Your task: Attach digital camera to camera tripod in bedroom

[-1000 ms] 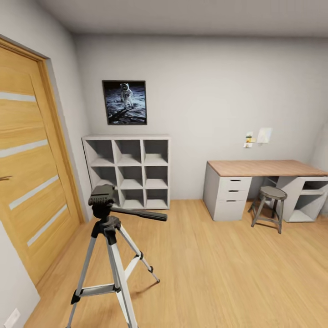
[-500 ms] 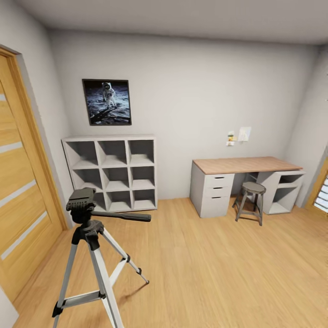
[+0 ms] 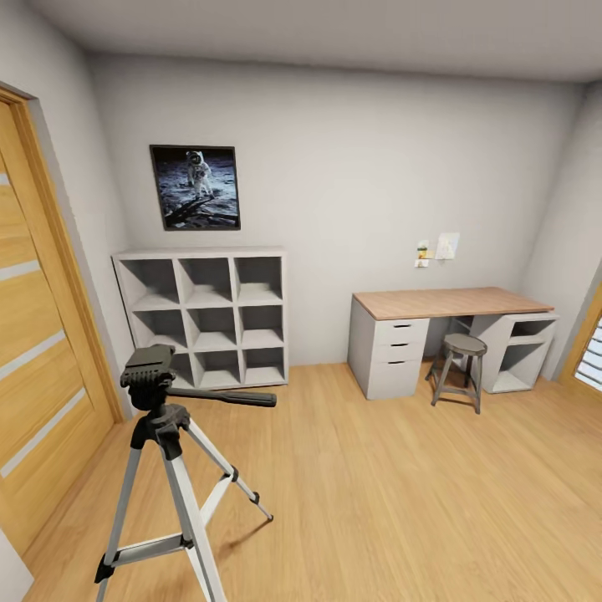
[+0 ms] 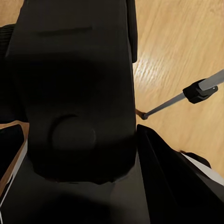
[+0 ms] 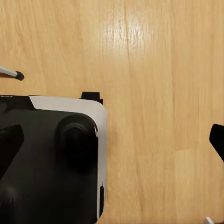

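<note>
The camera tripod (image 3: 171,456) stands on the light wood floor of the bedroom, low at the left of the head view. Its black head (image 3: 150,368) is bare on top, and the long pan handle (image 3: 226,397) points right. One silver tripod leg with a black joint (image 4: 198,92) crosses the floor in the left wrist view. A black tripod foot tip (image 5: 17,74) pokes into the right wrist view. The digital camera is out of view. A dark tip (image 5: 217,140) sits at the edge of the right wrist view; whether that gripper is open or shut is unclear.
A wooden door (image 3: 33,359) lines the left wall beside the tripod. White cube shelves (image 3: 205,318) and an astronaut poster (image 3: 196,187) are on the far wall. A wood-topped desk (image 3: 447,303) with a stool (image 3: 458,368) stands at the right. My black base (image 5: 46,158) lies under both wrists.
The head camera swung right between one second and half a second ago, so the room slid left in the picture. Since then almost nothing has shifted. The tripod itself stands where it was.
</note>
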